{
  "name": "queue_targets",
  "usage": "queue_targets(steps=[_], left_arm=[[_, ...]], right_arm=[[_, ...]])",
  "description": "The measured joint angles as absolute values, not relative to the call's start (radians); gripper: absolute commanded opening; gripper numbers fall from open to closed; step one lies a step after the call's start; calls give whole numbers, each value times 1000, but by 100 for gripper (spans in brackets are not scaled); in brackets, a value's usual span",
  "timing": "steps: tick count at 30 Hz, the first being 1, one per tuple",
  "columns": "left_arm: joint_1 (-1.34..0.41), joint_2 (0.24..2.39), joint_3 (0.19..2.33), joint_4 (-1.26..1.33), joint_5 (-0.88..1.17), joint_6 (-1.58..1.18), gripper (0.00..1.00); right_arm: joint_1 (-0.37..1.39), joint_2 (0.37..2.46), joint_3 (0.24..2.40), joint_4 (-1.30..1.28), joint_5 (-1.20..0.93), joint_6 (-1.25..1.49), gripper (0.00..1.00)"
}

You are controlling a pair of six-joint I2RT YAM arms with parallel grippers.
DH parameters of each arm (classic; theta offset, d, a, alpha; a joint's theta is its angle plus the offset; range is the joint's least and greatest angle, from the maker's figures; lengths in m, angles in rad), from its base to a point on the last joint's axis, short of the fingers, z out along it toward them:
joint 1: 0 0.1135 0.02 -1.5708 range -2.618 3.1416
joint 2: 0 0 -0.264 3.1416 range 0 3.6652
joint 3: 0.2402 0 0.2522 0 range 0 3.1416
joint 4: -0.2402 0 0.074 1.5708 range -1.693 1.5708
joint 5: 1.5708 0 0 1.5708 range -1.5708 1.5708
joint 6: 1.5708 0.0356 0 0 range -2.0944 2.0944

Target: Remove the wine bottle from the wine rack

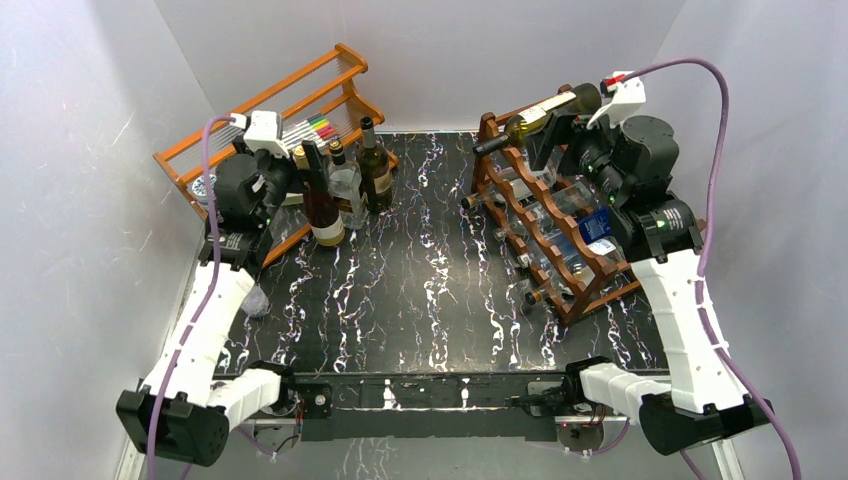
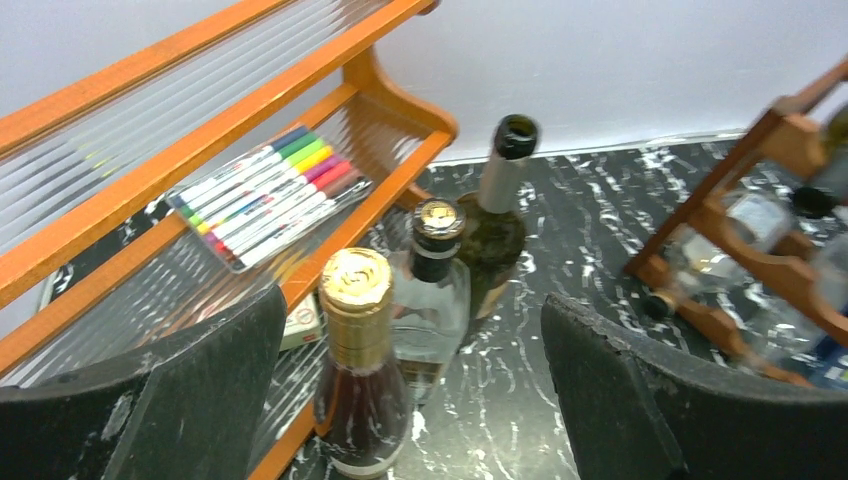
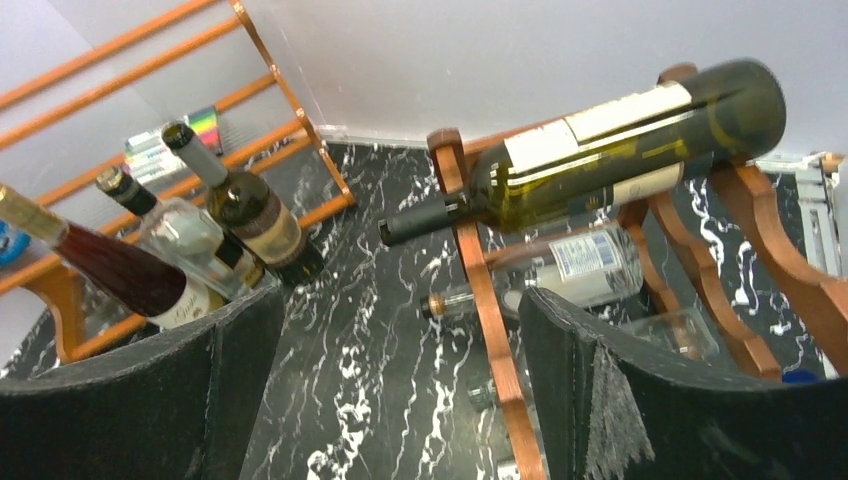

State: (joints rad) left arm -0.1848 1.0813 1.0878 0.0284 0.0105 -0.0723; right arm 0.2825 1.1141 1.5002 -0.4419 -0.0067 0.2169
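The dark reddish-brown wine rack point(image 1: 520, 215) stands at the right of the table. A green wine bottle point(image 1: 540, 112) with a pale label lies across its top tier, neck pointing left. It fills the upper half of the right wrist view point(image 3: 610, 150), above the rack's front rail point(image 3: 482, 290). My right gripper point(image 1: 556, 140) point(image 3: 400, 385) hangs open just in front of and below that bottle, holding nothing. My left gripper point(image 1: 292, 172) point(image 2: 415, 390) is open at the far left. A gold-capped red bottle point(image 2: 357, 370) stands on the table beyond its fingertips, with no finger touching it.
Several clear bottles point(image 1: 575, 215) lie in the rack's lower tiers. A clear bottle point(image 1: 347, 185) and a dark green one point(image 1: 375, 165) stand upright beside the red bottle. Behind them leans a lighter orange rack point(image 1: 270, 120) holding a pack of markers point(image 2: 265, 195).
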Motion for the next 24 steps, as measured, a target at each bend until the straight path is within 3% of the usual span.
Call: queue_targets(steps=[9,14,19,24], left_arm=[[-237,997,1082,103,301,-152,98],[-390,1046,1024,242,445,-156,98],[-535,1195,1039,255,458,-90,98],[-557,1293,1042,296,427,-55,98]], right_arm=[[282,1080,1381,-512,1,215,98],[282,1078,1356,-533,22,226,98],[282,1085,1358,-533,54,244,98],[271,1147,1401,-533,80,278,98]])
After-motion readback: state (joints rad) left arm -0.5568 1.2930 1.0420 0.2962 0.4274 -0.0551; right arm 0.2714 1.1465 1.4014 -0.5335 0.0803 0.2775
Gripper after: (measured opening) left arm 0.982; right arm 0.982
